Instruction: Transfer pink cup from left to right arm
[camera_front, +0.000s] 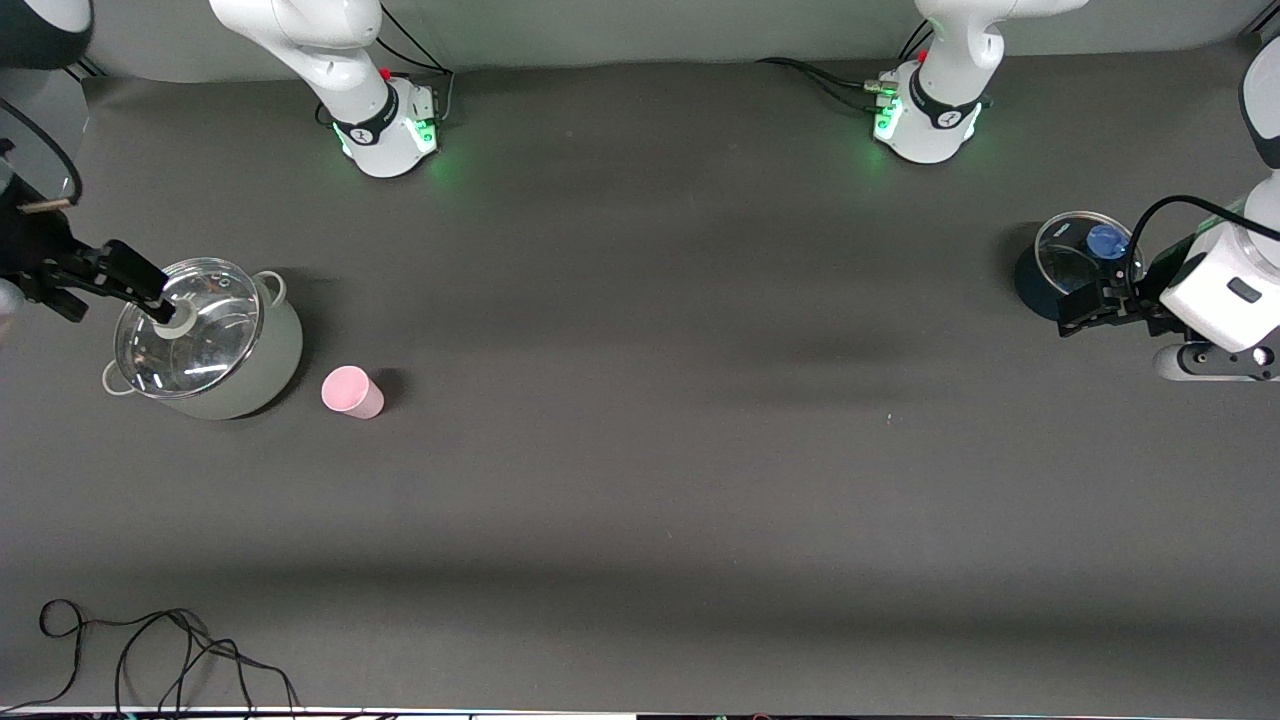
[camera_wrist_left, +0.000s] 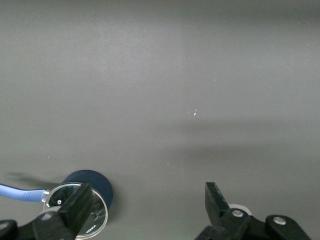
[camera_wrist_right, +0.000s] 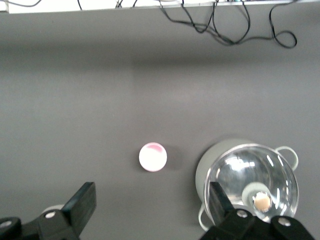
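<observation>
The pink cup (camera_front: 352, 391) stands upright on the dark table, toward the right arm's end, beside a pale pot. In the right wrist view the cup (camera_wrist_right: 153, 156) shows from above, apart from the fingers. My right gripper (camera_front: 115, 300) is open and empty, up in the air over the edge of that pot's lid; it also shows in its wrist view (camera_wrist_right: 151, 192). My left gripper (camera_front: 1085, 305) is open and empty at the left arm's end of the table, over a dark blue pot, and shows in its wrist view (camera_wrist_left: 147, 192).
The pale pot (camera_front: 262, 362) with a glass lid stands beside the cup and shows in the right wrist view (camera_wrist_right: 206, 167). The dark blue pot (camera_front: 1030, 285) has a glass lid and a blue handle (camera_wrist_left: 20, 192). Black cables (camera_front: 150, 650) lie at the table's near edge.
</observation>
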